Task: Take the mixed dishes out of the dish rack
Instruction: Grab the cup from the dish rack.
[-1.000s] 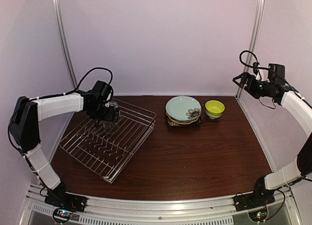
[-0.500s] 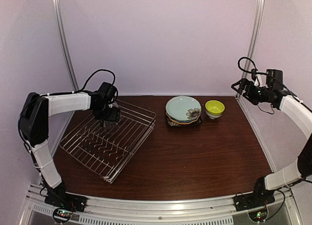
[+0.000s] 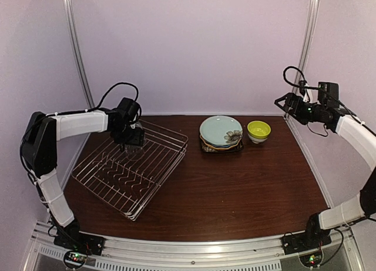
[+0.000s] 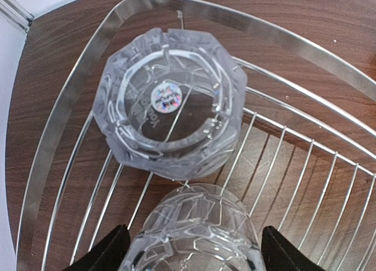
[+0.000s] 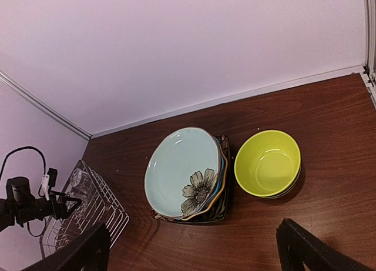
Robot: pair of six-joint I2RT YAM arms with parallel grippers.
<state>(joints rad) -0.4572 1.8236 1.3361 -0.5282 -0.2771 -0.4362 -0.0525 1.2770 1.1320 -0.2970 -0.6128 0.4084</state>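
Observation:
The dish rack (image 3: 126, 168) is a silver wire basket on the left of the table. Two clear glasses stand upside down in its far corner. My left gripper (image 3: 133, 141) reaches down there. In the left wrist view its jaws (image 4: 195, 256) press both sides of the nearer glass (image 4: 197, 230). The other glass (image 4: 170, 100) stands free just beyond, by the rack's rim (image 4: 59, 136). The plates (image 3: 220, 134) are stacked on the table, the pale teal flower plate (image 5: 182, 168) on top. The lime-green bowl (image 3: 258, 130) sits to their right. My right gripper (image 3: 283, 100) hangs open and empty, high at the far right.
The dark wooden table (image 3: 235, 188) has metal posts in the back corners (image 3: 305, 53). In the right wrist view the lime-green bowl (image 5: 267, 162) sits in another bowl of which only a rim shows. The rack's corner (image 5: 88, 203) shows at the lower left.
My left gripper has shifted slightly right at the rack's far corner and settled around the glass. My right wrist has drifted a little to the left.

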